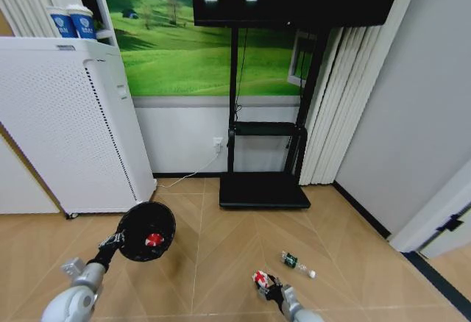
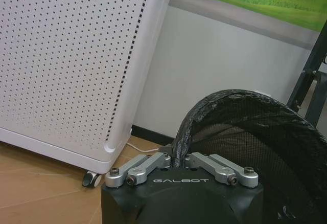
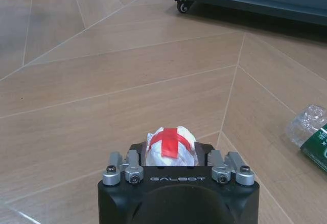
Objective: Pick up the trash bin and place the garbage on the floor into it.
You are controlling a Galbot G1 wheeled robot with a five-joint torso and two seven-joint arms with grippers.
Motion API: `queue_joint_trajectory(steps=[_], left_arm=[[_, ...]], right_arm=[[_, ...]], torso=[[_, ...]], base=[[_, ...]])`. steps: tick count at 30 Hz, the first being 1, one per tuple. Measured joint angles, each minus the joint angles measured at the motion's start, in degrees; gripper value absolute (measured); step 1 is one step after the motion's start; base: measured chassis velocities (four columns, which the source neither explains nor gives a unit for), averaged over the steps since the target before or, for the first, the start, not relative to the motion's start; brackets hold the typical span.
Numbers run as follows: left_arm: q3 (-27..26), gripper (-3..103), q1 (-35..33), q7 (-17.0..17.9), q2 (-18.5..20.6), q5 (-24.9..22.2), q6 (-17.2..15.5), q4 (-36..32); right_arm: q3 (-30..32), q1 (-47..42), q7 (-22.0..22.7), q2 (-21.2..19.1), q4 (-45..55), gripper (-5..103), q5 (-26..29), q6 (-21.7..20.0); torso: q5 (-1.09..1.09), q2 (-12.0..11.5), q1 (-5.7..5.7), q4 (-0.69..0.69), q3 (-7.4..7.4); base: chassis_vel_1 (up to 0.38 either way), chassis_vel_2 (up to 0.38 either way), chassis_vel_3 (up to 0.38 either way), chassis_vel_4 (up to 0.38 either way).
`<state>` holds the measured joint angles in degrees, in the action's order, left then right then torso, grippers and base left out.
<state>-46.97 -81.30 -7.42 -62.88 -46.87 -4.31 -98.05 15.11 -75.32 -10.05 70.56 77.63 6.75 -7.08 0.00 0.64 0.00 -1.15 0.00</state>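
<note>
Bin (image 1: 146,231) rim in left hand (image 1: 118,239)

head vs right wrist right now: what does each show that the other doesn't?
Head view alone: the left gripper shut on the rim of the trash bin, held off the floor with one red-and-white piece already inside; the white perforated cabinet and the TV stand behind.

Right wrist view alone: the close look at the right gripper, its fingers closing around a crumpled red-and-white piece.

Both: that piece, the green-labelled plastic bottle lying on the wooden floor beside the right gripper, and the stand's dark base.
</note>
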Motion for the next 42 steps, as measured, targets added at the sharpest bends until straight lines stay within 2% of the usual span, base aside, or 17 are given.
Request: queue_joint_trajectory(steps=[3, 4, 6, 7, 9, 10, 11, 12, 14, 15, 18, 21, 23, 29, 35, 41, 42], left_arm=[[0.1, 5, 0.1, 0.1, -0.1, -0.1, -0.1, -0.2], [0.2, 5, 0.3, 0.3, -0.2, -0.2, -0.1, -0.3], [0.3, 5, 0.3, 0.3, -0.2, -0.2, -0.1, -0.3], [0.3, 5, 0.3, 0.3, -0.3, -0.2, -0.1, -0.3], [0.3, 5, 0.3, 0.3, -0.3, -0.3, -0.1, -0.2], [0.3, 5, 0.3, 0.4, -0.3, -0.3, -0.1, -0.1], [0.2, 5, 0.3, 0.4, -0.4, -0.3, -0.1, 0.0], [0.2, 5, 0.3, 0.3, -0.4, -0.3, -0.1, 0.2], [0.2, 5, 0.3, 0.3, -0.4, -0.3, -0.1, 0.4], [0.5, 5, 0.3, 0.3, -0.3, -0.2, -0.1, 0.6], [1.5, 5, 0.5, 0.4, -0.2, 0.0, -0.1, 0.9], [3.8, 5, 1.2, 0.6, 0.2, 0.6, -0.1, 1.6], [8.3, 5, 2.1, 1.3, 1.5, 1.3, 0.4, 2.3], [15.2, 5, 4.5, 3.2, 3.6, 1.7, 0.5, 3.0], [24.4, 5, 11.5, 5.2, 7.0, 0.5, 0.1, 3.1], [30.5, 5, 15.3, 1.7, 10.1, 0.1, 1.1, 2.4], [35.0, 5, 16.7, -2.0, 12.0, -0.4, 1.2, 0.0]], right_arm=[[0.0, -0.2, -0.2, -0.2, -0.1, 54, -0.3, 0.0], [0.0, -0.4, -0.2, -0.2, -0.2, 43, -0.7, 0.0], [0.1, -0.5, -0.3, -0.2, -0.2, 43, -0.9, 0.0], [0.1, -0.6, -0.3, -0.2, -0.3, 32, -1.1, 0.0], [0.2, -0.9, -0.4, -0.1, -0.4, 32, -1.5, 0.1], [0.3, -1.1, -0.4, -0.1, -0.4, 22, -1.6, 0.2], [0.4, -1.3, -0.5, -0.1, -0.4, 22, -1.6, 0.4], [0.7, -1.7, -0.7, 0.0, -0.2, 14, -1.6, 0.6], [0.9, -2.1, -0.9, 0.0, 0.1, 14, -1.6, 0.7], [1.3, -2.5, -1.0, 0.0, 0.9, 8, -1.2, 0.8], [2.2, -3.0, -0.9, -0.1, 2.7, 8, -0.1, 2.2], [4.1, -3.7, -1.4, -0.3, 6.8, 8, 0.4, 7.7], [5.0, -4.8, -2.2, -2.2, 15.4, 8, 2.7, 12.2], [5.0, -6.4, -2.3, -4.5, 25.3, 8, 5.7, 14.0], [4.1, -8.5, -6.0, -6.9, 33.6, 8, 9.1, 16.6], [4.0, -10.0, -8.9, -7.1, 36.2, 8, 9.5, 18.5], [4.0, -11.2, -11.0, -6.3, 36.4, 8, 8.2, 21.1]], torso=[[0.0, 0.0, 0.0, 0.0, 0.0], [0.0, 0.0, 0.0, -0.01, 0.0], [0.0, 0.0, 0.0, -0.01, 0.0], [0.0, 0.0, 0.0, 0.0, 0.0], [0.0, 0.0, 0.0, 0.0, 0.0], [0.0, 0.0, 0.0, 0.0, 0.0], [-0.01, 0.0, 0.0, 0.0, 0.0], [-0.01, 0.0, 0.0, 0.0, 0.0], [0.0, 0.0, 0.0, 0.0, 0.0], [0.02, 0.0, 0.0, 0.0, 0.0], [0.02, 0.0, 0.0, 0.0, 0.0], [0.01, 0.0, 0.0, 0.0, 0.0], [-0.03, 0.0, 0.0, 0.0, 0.0], [-0.02, 0.0, 0.0, 0.0, 0.0], [0.0, 0.0, 0.0, -0.01, 0.0], [0.0, 0.0, 0.0, -0.02, 0.0], [0.02, 0.0, 0.0, -0.02, 0.0]], base=[[0.0, 0.0, 0.0, 0.0], [0.0, 0.0, 0.0, 0.0], [0.0, 0.0, 0.0, 0.0], [0.0, 0.0, 0.0, 0.0], [0.0, 0.0, 0.0, 0.0], [0.0, 0.0, 0.0, 0.0], [0.0, 0.0, 0.0, 0.0], [0.0, 0.0, 0.0, 0.0], [0.0, 0.0, 0.0, 0.0], [0.0, 0.0, 0.0, 0.0], [0.0, 0.0, 0.0, 0.0], [0.0, 0.0, 0.0, 0.0], [0.0, 0.0, 0.0, 0.0], [0.0, 0.0, 0.0, 0.0], [0.0, 0.0, 0.0, 0.0], [0.0, 0.0, 0.0, 0.0], [0.0, 0.0, 0.0, 0.0]])
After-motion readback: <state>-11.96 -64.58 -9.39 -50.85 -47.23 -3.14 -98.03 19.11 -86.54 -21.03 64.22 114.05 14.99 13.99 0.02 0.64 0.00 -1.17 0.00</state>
